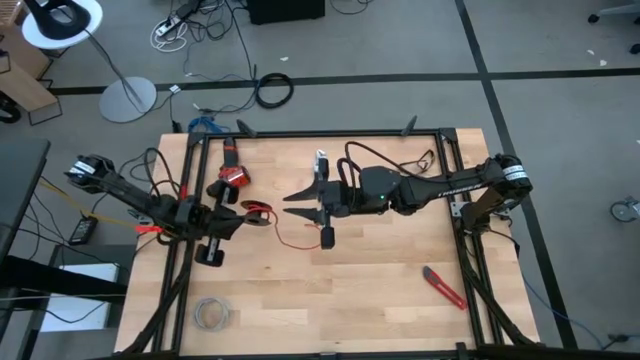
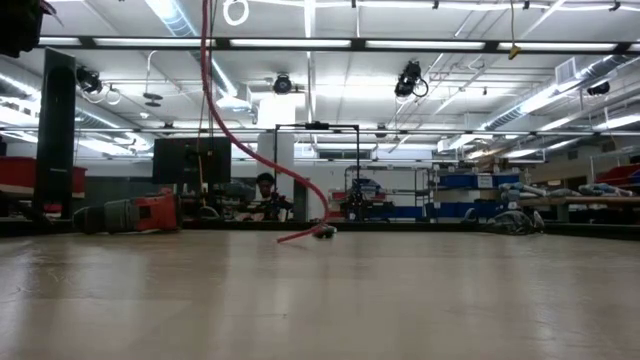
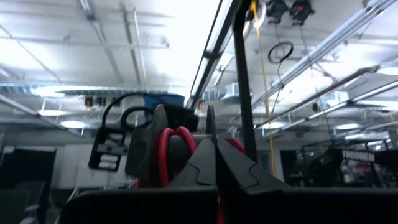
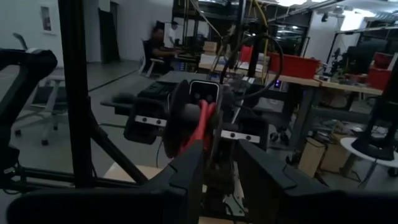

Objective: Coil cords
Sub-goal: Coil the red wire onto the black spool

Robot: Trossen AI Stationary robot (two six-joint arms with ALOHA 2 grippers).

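The thin red wire is partly wound onto a dark spool at my left gripper, which is shut on it above the table's left middle. The rest of the wire hangs down in the low view and trails over the wood to a red tip. My right gripper is open, level, and pointing at the spool from the table's right. Its fingers stand apart just short of the spool. My left gripper pinches the dark spool's rim between its two shut fingers, with the red wire wound between the discs. The fingers tilt well upward and point toward the table's right. The spool is held clear of the table, and the remaining wire hangs slack with its end on the wood.
A red-handled tool lies near the table's right front. A pale grey wire bundle lies at the left front. A red and black device and a white piece sit toward the far side. A black frame rail edges the table.
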